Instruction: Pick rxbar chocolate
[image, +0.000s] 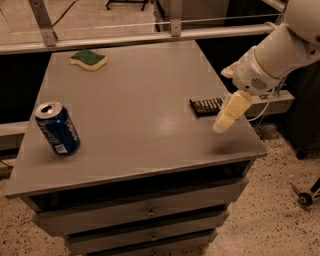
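- Speckled floor (272, 220); grey drawer cabinet (135, 100) on it.
- Gripper (222, 100) over the cabinet top's right edge, fingers spread, holding nothing.
- Blue soda can (57, 128) upright, front left.
- Sponge (88, 59) back left.
- rxbar chocolate (206, 106) flat by the right edge, under the gripper.

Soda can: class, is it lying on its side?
No, the soda can stands upright on the table, while the gripper hangs beside the rxbar chocolate near the right edge.
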